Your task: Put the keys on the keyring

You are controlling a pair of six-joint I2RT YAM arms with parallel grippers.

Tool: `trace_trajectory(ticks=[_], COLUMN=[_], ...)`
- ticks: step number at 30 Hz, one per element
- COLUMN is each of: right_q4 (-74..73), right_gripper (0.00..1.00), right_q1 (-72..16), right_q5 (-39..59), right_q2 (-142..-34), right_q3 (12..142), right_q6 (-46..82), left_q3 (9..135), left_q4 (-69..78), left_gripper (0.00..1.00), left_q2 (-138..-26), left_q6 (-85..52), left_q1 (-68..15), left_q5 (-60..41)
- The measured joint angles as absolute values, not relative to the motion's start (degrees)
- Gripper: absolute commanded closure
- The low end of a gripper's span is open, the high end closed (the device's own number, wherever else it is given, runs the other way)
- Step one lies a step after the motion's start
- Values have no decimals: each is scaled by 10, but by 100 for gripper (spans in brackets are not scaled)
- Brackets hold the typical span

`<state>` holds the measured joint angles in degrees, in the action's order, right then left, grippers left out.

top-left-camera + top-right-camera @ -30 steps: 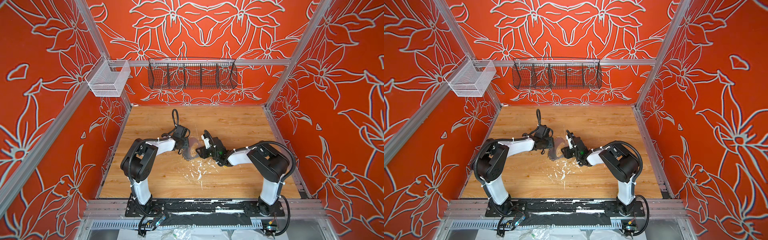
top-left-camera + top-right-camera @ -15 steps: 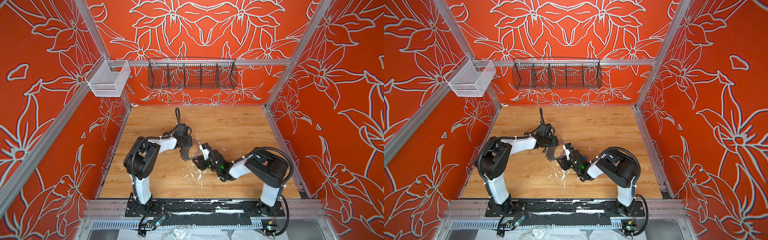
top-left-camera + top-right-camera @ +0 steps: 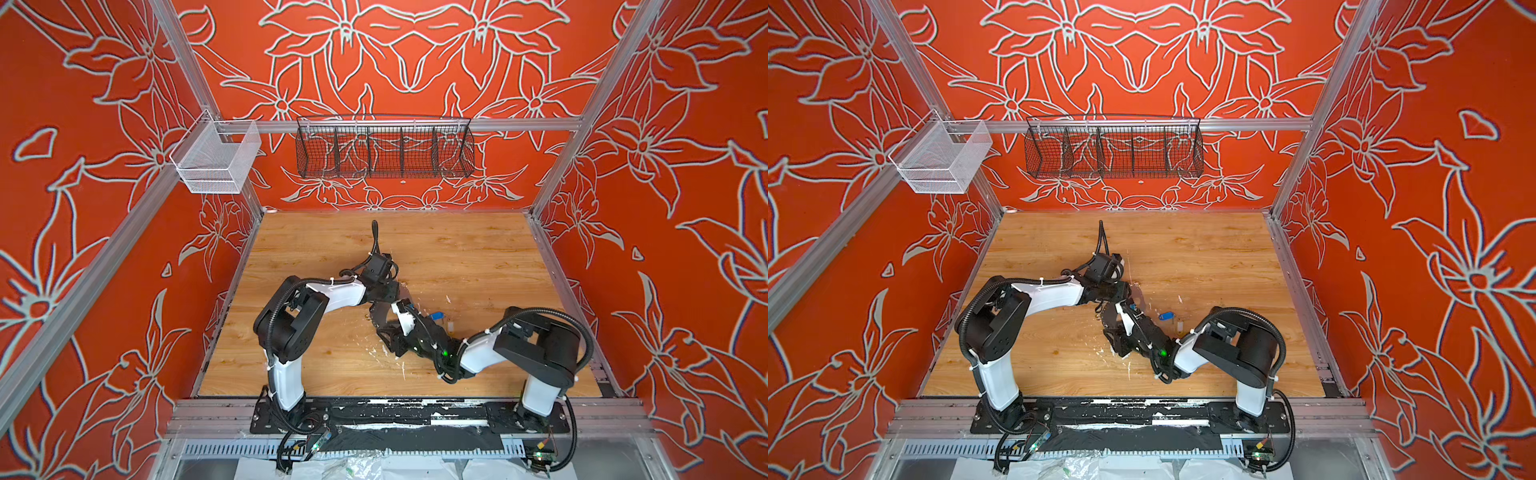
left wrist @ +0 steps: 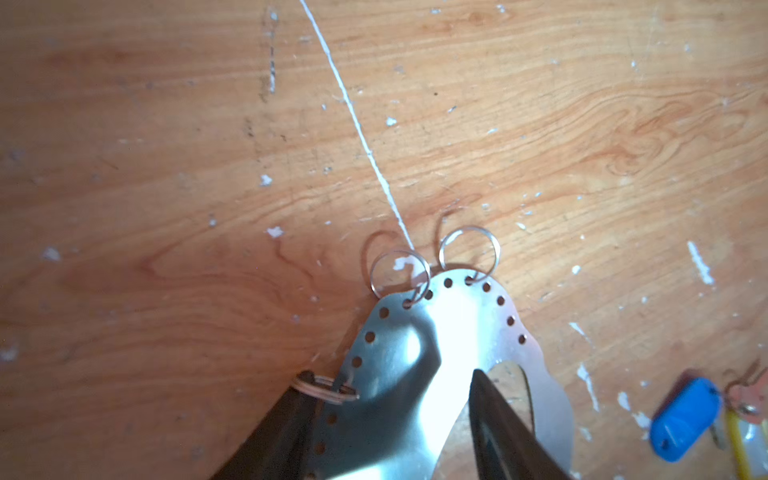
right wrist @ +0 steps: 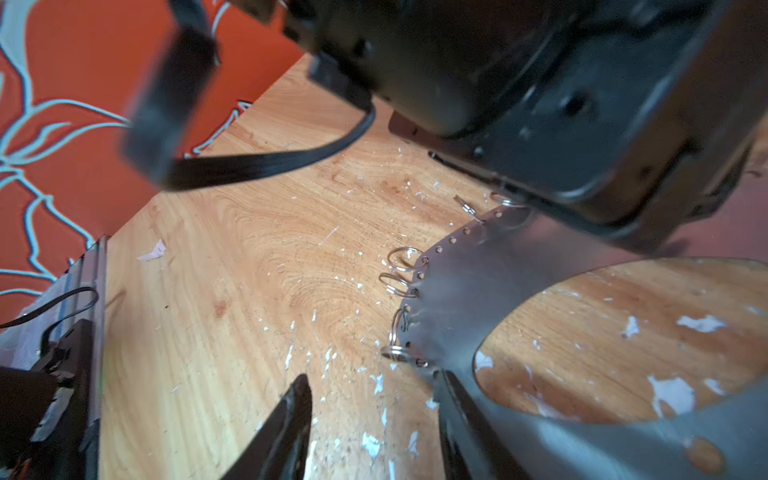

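Note:
The keyring [image 4: 415,357] is a flat grey metal ring with small split rings [image 4: 469,253] along its holed edge. My left gripper [image 4: 390,374] is shut across its band, one finger at the outer edge, the other in the centre hole. In the right wrist view the keyring [image 5: 478,291] slopes up towards the left gripper's body. My right gripper [image 5: 374,376] is open over bare table, one finger [image 5: 453,407] against the ring's outer edge. The keys lie on the table beside the ring, one with a blue tag [image 4: 685,419] [image 3: 435,316] [image 3: 1166,316], one with a yellow tag [image 4: 744,440].
White flecks and scraps [image 5: 673,395] are scattered over the wooden table [image 3: 457,249]. A black wire basket [image 3: 384,147] hangs on the back rail and a white mesh bin [image 3: 216,162] on the left rail. Both arms meet near the table's middle.
My right gripper has dropped towards the front edge, below the keyring. The left gripper has shifted right and slightly to the front with the ring. The blue-tagged key now shows on the table.

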<state>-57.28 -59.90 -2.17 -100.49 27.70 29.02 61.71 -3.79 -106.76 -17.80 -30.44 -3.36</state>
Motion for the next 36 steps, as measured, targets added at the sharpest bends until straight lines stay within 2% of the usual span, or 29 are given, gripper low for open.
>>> trace_trajectory(ticks=[3, 5, 8, 13, 17, 20, 26, 36], right_q4=[-572, -562, -533, -457, -394, -358, -290, -229], right_gripper=[44, 40, 41, 41, 43, 44, 45, 44], right_q1=[-601, -601, -598, -568, -497, -454, -408, -295], right_q5=[-42, -63, -104, -154, -144, -139, -138, -149], right_q2=[-948, -900, -827, -745, -740, -751, -765, -763], right_q3=[252, 239, 225, 224, 233, 243, 270, 304], right_q6=[282, 274, 260, 231, 232, 233, 234, 227], left_q3=[605, 596, 581, 537, 504, 489, 533, 669], left_q4=[-38, -38, -36, -22, -17, -13, -43, -113], left_gripper=[23, 21, 21, 21, 24, 31, 36, 43], left_q2=[-1045, -1022, -977, -890, -830, -811, -840, -990], left_q6=[-178, -178, -179, -191, -223, -244, -257, -227], left_q1=[-303, -303, -303, -303, -304, -309, -349, -367], left_q5=[-22, -13, -1, 8, 12, 5, 27, 72])
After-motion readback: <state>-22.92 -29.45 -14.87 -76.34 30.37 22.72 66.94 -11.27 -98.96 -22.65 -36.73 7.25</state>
